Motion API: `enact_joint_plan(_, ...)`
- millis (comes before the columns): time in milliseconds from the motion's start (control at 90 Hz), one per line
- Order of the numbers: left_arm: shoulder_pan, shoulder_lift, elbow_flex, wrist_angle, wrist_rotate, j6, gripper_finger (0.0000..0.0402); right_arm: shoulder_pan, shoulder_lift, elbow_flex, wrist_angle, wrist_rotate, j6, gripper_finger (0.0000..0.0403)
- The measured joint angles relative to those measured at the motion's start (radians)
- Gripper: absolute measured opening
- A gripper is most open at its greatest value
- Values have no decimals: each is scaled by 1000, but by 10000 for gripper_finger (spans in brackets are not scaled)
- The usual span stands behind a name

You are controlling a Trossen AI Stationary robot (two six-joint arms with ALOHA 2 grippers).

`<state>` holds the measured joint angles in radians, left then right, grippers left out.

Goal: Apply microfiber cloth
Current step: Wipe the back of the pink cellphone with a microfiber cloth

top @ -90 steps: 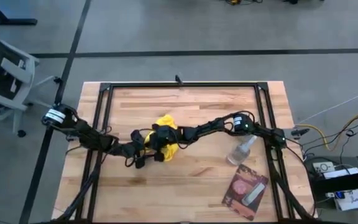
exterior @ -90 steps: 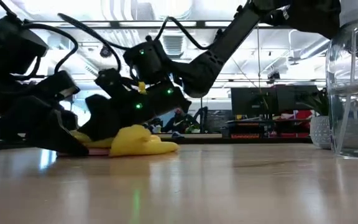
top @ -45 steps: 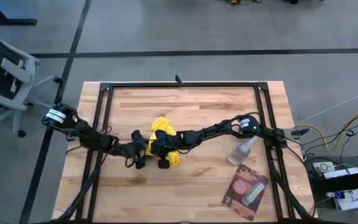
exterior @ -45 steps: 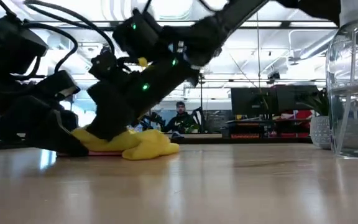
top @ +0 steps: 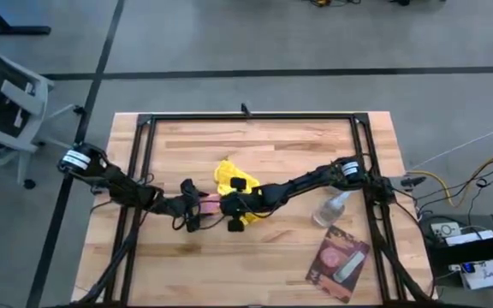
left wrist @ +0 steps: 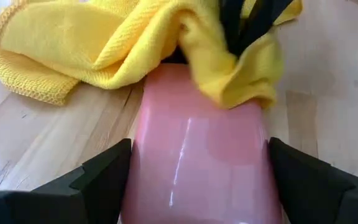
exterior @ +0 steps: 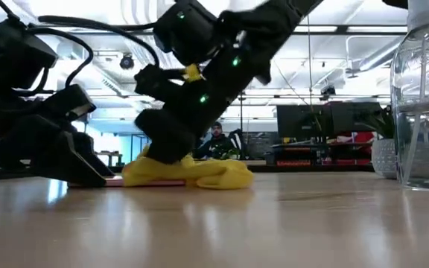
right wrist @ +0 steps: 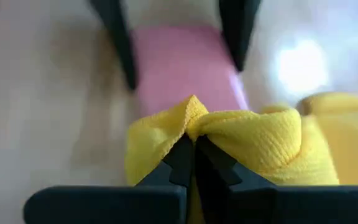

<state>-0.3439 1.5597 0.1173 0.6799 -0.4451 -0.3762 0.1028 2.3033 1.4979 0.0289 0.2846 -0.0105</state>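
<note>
The bright yellow microfiber cloth (top: 228, 178) lies bunched at the table's middle. Its near part drapes over the far end of a flat glossy pink slab (left wrist: 197, 149) that lies on the wood. My left gripper (top: 197, 208) reaches in from the table's left, with one finger on each long side of the slab. My right gripper (top: 227, 205) comes from the table's right and is shut on a fold of the cloth (right wrist: 260, 143), right above the slab's end. In the low view the cloth (exterior: 192, 173) rests on the table under the right gripper (exterior: 162, 149). My left gripper has the pink slab between its two fingers, one on each long side (left wrist: 143, 171). The fingers (left wrist: 104, 180) slant down, coming from the table's left, along the slab. The slab lies flat on the table. My right gripper pinches a raised fold of the cloth (right wrist: 194, 124) between its two fingertips. The fingers slant down from the table's right. The rest of the cloth lies slack on the slab's end and on the table.
A clear spray bottle (top: 334, 205) stands at the right, close to the right arm, and shows large in the low view (exterior: 423, 112). A pink-and-dark flat packet (top: 339, 261) lies near the front right. Black frame rails (top: 144, 171) run along the table's sides.
My right gripper has gone mainly to the right, staying shut on the cloth. The pinched part of the cloth has been dragged along over the pink slab, while its far part has stayed about where it was.
</note>
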Motion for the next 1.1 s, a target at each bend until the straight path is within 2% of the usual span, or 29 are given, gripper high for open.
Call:
enact_joint_plan(178,0,0,0,2,-2,5,312,-27,51,-23,306,-23,6,0)
enact_joint_plan(378,-1,0,-2,5,-13,8,312,-34,123,-2,466,-32,57,0)
enact_joint_plan(500,-1,0,-2,4,-12,4,312,-30,112,6,379,41,65,0)
enact_joint_plan(633,-1,0,-2,2,-12,1,312,-26,69,4,205,130,63,0)
enact_joint_plan(778,-1,0,-2,0,-14,-5,312,4,21,-5,-43,307,71,0)
enact_joint_plan(867,-1,0,-2,0,-14,-5,312,34,-11,-18,-155,398,155,0)
enact_joint_plan(956,-1,0,-2,0,-16,-5,312,61,-38,-45,-222,415,233,0)
enact_joint_plan(1100,-1,0,-2,2,-25,-4,312,104,-42,-55,-179,431,262,0)
